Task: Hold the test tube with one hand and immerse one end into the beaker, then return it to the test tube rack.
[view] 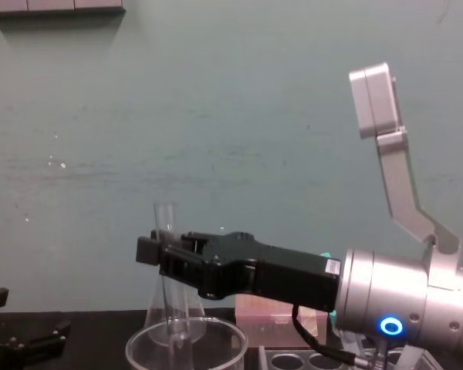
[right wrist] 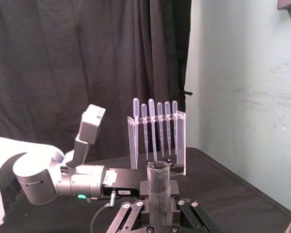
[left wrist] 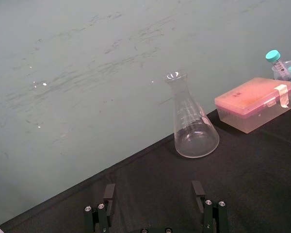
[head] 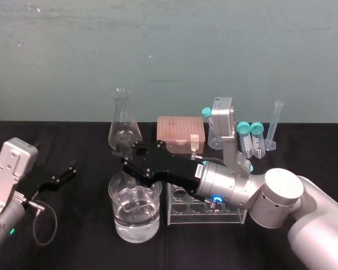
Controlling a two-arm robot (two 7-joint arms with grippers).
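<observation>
Right hand [view: 156,252], jaws tight on test tube [view: 165,220], tip inside beaker [head: 118,220]

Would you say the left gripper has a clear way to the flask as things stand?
Probably yes. The left gripper is open, with bare black cloth between it and the flask. The right gripper, holding the test tube at the beaker, sits off to the side.

Test tube held upright in the beaker

The right hand [view: 159,253] reaches in from the right on its silver wrist, blue ring lit, and grips the test tube [view: 167,223] in its upper part. The tube's lower end sits inside the rim of the beaker [view: 239,339], which stands just beside the test tube rack [view: 293,359].
</observation>
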